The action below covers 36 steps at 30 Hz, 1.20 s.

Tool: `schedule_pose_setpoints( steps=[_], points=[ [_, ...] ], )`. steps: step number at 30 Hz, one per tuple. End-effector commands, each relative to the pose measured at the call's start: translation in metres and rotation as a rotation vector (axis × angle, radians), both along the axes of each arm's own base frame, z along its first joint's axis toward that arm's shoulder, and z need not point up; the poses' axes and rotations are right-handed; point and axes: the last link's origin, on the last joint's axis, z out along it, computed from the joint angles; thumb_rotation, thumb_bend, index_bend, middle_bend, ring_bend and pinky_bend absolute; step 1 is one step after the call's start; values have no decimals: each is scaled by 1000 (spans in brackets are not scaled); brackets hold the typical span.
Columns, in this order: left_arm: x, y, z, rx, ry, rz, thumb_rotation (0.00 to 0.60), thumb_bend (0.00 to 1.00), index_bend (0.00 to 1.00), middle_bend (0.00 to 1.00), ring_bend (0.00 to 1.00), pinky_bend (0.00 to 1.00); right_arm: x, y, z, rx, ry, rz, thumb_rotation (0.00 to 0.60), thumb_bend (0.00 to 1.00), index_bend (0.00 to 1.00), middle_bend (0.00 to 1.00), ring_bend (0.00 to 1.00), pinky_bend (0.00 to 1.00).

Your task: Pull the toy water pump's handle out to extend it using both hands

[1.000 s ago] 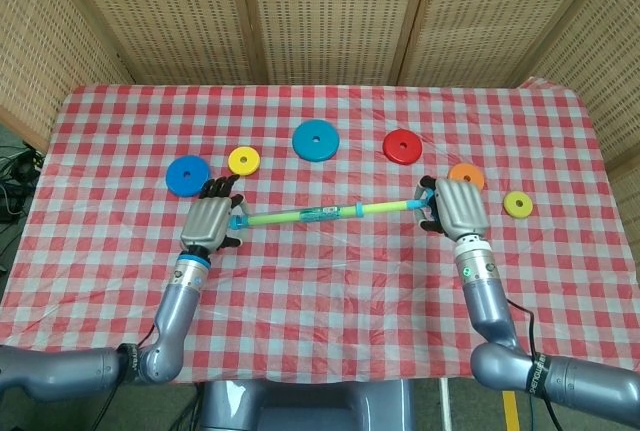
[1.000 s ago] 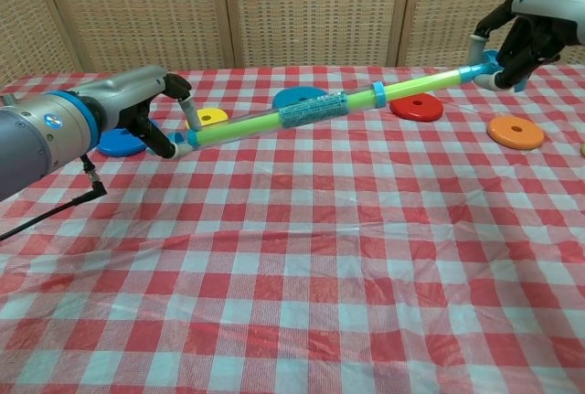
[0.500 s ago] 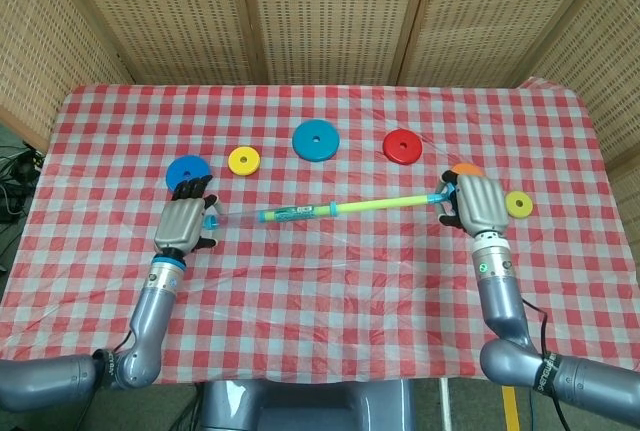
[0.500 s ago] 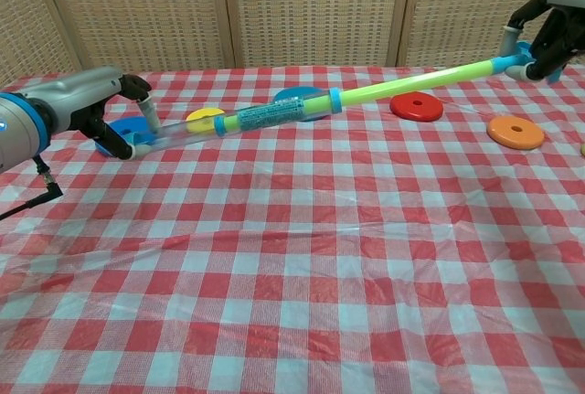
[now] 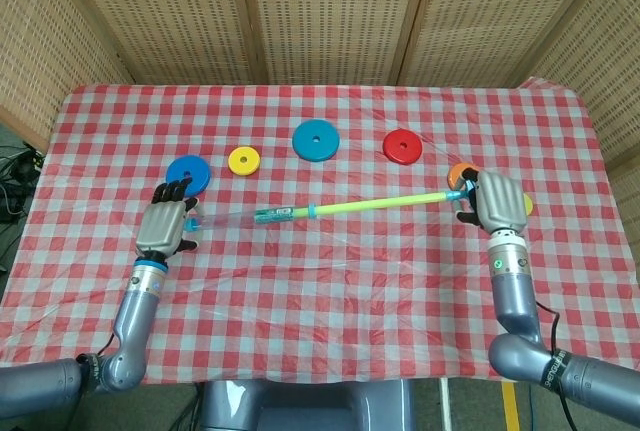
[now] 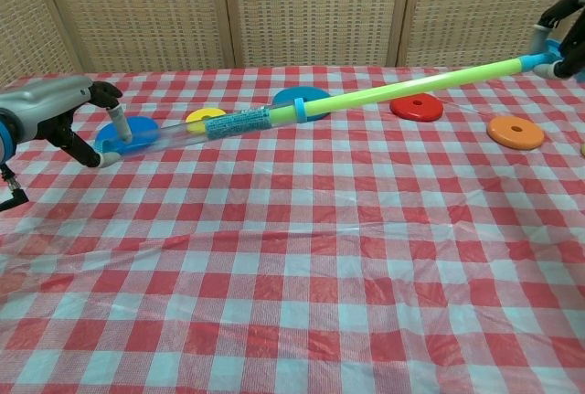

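Two hands: both grip the toy water pump, one at each end, holding it just above the checked tablecloth.
Left hand: the left hand has its fingers curled round the clear barrel's end cap; in the chest view the left hand holds that end low, near the cloth.
Right hand: the right hand is wrapped round the blue handle at the far tip of the green rod; the chest view shows only its dark fingers at the frame edge, so how tightly they clamp I cannot tell.
Long axis: the pump runs almost straight from one hand to the other, its right end a little farther from the robot and higher than its left.
Direction of pull: from each hand the pump stretches inward toward the other hand, so any more extension means moving the hands directly apart along that line.
Nearer hand: neither; each holds its own end, the label sleeve lying closer to the left hand.
Beside the hands: blue disc just behind the left hand; orange disc close by the right hand.
Change: both hands stand further apart than a second ago, the left shifted outward and toward the robot, the right outward past the orange disc; more green rod and clear barrel show.
Progress: judging by the rod's exposed length, the handle looks nearly fully drawn out.
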Motion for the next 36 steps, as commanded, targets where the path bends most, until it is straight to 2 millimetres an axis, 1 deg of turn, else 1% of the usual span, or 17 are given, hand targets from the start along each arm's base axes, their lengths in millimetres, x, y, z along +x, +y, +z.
schedule_pose_setpoints(
  steps=[1, 9, 19, 21, 24, 25, 27, 29, 30, 32, 33, 35, 36],
  points=[
    [-2, 0, 1, 5, 9, 0, 600, 464, 534, 0, 0, 0, -4, 0, 1, -6, -6, -12, 600, 628, 836, 1000, 941, 521],
    [0, 0, 1, 1, 19, -9, 600, 464, 539, 0, 0, 0, -16, 0, 2, -2, -8, -47, 600, 627, 837, 1000, 941, 522],
    [0, -1, 1, -4, 24, -5, 600, 465, 541, 0, 0, 0, -18, 0, 5, -6, -12, -46, 600, 625, 834, 1000, 941, 521],
    [1, -2, 1, -9, 24, -6, 600, 462, 533, 0, 0, 0, -17, 1, 5, -5, -7, -42, 600, 612, 820, 1000, 938, 520],
    [2, -2, 1, -15, 26, -12, 600, 439, 505, 0, 0, 0, -18, 2, 4, -4, -3, -40, 600, 561, 780, 986, 901, 514],
    [3, -3, 1, -17, 26, -14, 600, 422, 493, 0, 0, 0, -18, 3, 4, -3, -2, -42, 600, 540, 741, 945, 862, 493],
    [3, -3, 2, -23, 28, -19, 600, 360, 437, 0, 0, 0, -20, 5, 5, 10, 5, -50, 600, 498, 646, 832, 769, 424],
    [3, -3, 3, -25, 30, -20, 600, 319, 370, 0, 0, 0, -22, 7, 5, 30, 14, -62, 600, 424, 506, 625, 596, 286],
    [3, -3, 3, -24, 29, -20, 600, 308, 341, 0, 0, 0, -24, 8, 4, 46, 25, -72, 600, 401, 465, 559, 540, 246],
    [4, -4, 4, -30, 29, -22, 600, 288, 268, 0, 0, 0, -29, 10, 6, 90, 59, -104, 600, 349, 366, 392, 392, 150],
    [4, -5, 4, -36, 28, -24, 600, 271, 244, 0, 0, 0, -30, 10, 6, 102, 67, -116, 600, 335, 336, 341, 343, 120],
    [4, -6, 5, -44, 29, -28, 600, 247, 219, 0, 0, 0, -32, 11, 5, 124, 69, -139, 600, 303, 270, 206, 206, 55],
    [4, -7, 5, -49, 30, -30, 600, 244, 208, 0, 0, 0, -33, 11, 5, 134, 70, -148, 600, 295, 256, 173, 170, 44]
  ],
)
